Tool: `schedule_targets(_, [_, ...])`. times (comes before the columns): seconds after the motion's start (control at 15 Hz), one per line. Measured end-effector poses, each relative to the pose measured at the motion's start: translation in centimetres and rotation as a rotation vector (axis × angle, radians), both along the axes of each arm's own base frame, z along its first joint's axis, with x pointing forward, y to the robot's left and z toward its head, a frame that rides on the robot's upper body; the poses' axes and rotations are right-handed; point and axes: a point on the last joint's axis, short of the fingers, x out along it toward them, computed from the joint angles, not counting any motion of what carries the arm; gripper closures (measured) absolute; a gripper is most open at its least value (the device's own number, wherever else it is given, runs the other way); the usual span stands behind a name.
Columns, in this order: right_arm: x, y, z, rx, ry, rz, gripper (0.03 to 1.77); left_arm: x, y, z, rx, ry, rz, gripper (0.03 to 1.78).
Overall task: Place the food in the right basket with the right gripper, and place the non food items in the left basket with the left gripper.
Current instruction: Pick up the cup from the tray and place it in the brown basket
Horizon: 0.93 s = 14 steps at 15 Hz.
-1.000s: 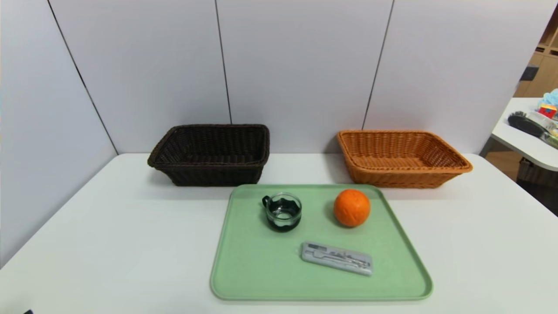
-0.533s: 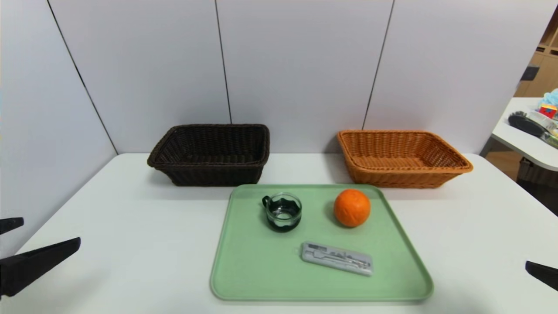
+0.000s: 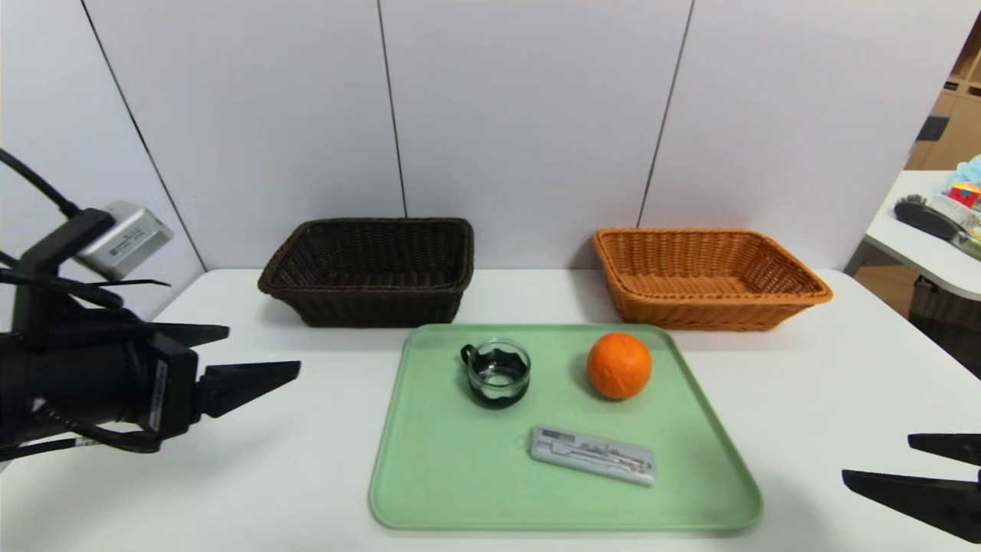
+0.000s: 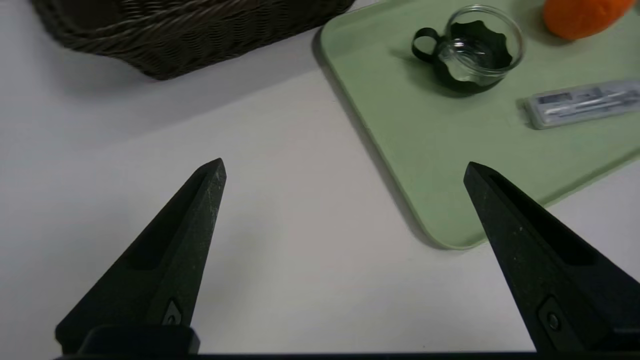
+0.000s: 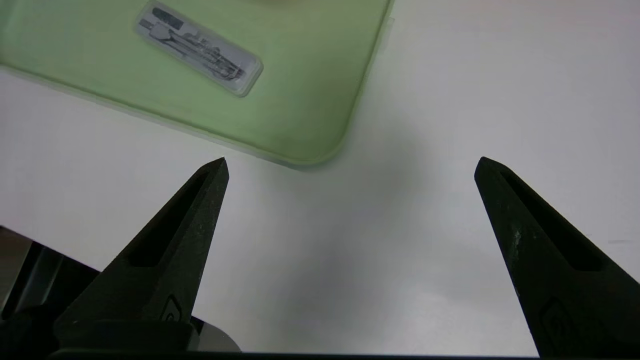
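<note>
An orange fruit (image 3: 619, 365) sits on a green tray (image 3: 452, 475), to the right of a glass cup (image 3: 498, 372) with a black holder. A flat grey case (image 3: 592, 455) lies nearer the tray's front. The dark brown basket (image 3: 372, 270) and the orange-tan basket (image 3: 705, 277) stand behind the tray, both empty. My left gripper (image 3: 260, 353) hovers open over the table left of the tray, with nothing between its fingers (image 4: 200, 215). My right gripper (image 3: 877, 458) is open at the lower right, beside the tray's near right corner, with bare table between its fingertips (image 5: 210, 200).
A grey partition wall stands right behind the baskets. A second white table (image 3: 931, 245) with clutter stands at the far right. The table's front edge shows in the right wrist view (image 5: 60, 250).
Both arms have come into view. The left gripper swung in from the lower left toward the tray. The right gripper's fingers entered from the lower right. The objects have not moved.
</note>
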Motion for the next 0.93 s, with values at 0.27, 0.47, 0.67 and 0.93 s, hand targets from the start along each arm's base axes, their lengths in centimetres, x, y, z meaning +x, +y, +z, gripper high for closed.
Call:
schedule_targets(0.27, [1.5, 0.4, -0.2, 0.002, 0.027, 0.088, 0.10, 1.3, -2.6, -0.9, -0.028, 0.048, -0.187, 0.12])
schedule_targets(0.47, [2.3, 0.7, -0.5, -0.001, 0.052, 0.118, 0.10, 1.6, -5.0, -1.6, -0.022, 0.082, -0.290, 0.12])
schedule_targets(0.67, [3.0, 1.1, -0.8, -0.002, 0.075, 0.139, 0.10, 2.2, -7.3, -2.2, -0.028, 0.135, -0.331, 0.12])
schedule_targets(0.93, [4.0, 1.6, -0.4, 0.004, 0.081, 0.154, 0.10, 3.0, -9.3, -2.7, -0.009, 0.171, -0.340, 0.12])
